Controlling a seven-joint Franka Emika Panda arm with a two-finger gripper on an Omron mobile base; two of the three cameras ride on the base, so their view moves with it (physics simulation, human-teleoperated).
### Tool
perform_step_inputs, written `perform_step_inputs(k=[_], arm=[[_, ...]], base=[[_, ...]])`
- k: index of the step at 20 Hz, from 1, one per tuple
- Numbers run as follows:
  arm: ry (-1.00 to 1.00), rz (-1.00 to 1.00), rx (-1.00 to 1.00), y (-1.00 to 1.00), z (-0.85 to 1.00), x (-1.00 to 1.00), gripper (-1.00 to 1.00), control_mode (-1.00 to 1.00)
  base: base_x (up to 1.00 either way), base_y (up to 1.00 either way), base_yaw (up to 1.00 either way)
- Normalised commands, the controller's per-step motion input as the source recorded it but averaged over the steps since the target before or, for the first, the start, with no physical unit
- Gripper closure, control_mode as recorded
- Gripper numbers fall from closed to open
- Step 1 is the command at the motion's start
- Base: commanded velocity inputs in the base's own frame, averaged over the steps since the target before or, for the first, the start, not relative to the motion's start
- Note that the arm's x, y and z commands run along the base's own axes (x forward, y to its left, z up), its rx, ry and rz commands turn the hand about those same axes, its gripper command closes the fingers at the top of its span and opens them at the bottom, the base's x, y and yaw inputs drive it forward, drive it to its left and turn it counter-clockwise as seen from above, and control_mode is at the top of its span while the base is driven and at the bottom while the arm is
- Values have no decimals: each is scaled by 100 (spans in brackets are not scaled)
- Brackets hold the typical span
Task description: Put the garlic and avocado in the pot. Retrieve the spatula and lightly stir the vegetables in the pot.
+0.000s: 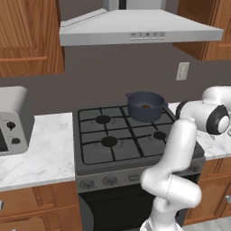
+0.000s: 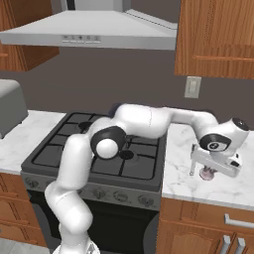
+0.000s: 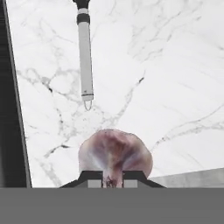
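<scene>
Stove (image 1: 117,137) sits mid-scene, worktop (image 2: 198,168) runs off to its right; arm is swung out over that right stretch because that's where the loose pieces lie.

Pot (image 1: 145,106) is on the back-right burner, upright, mouth open; an olive-brown speck in it reads as the avocado (image 1: 145,107), so I judge that half of the loading done.

Spatula (image 3: 85,57) lies flat on the marble beyond the garlic; long axis runs roughly straight away from the camera in the hand view, about parallel to the stove's dark edge; black end far, grey shaft with a small loop tip pointing back toward the garlic; near it, not touching. Parked there, it's clear of the current pick.

Hand (image 2: 203,171) hangs low over the worktop, pointing down, right of the stove; garlic (image 3: 115,157) is directly under it, a whitish-mauve bulb, roughly round so no useful long axis.

Hand state: fingertips sit at either side of the bulb's near edge in the hand view; they've closed on it; bulb hangs from them, lifted off the marble.

Next move, by my read: carry the garlic left to the pot.
</scene>
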Motion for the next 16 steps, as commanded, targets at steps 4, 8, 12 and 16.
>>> perform_step_inputs(k=[4, 8, 12, 16], arm=[[-34, 0, 0, 77, 61, 0, 100, -100], [-29, 0, 0, 87, 88, 1, 100, -100], [-29, 0, 0, 96, 81, 5, 100, -100], [-18, 0, -2, 100, 63, 18, 100, -100]], base=[[0, 0, 0], [0, 0, 0], [0, 0, 0], [0, 0, 0]])
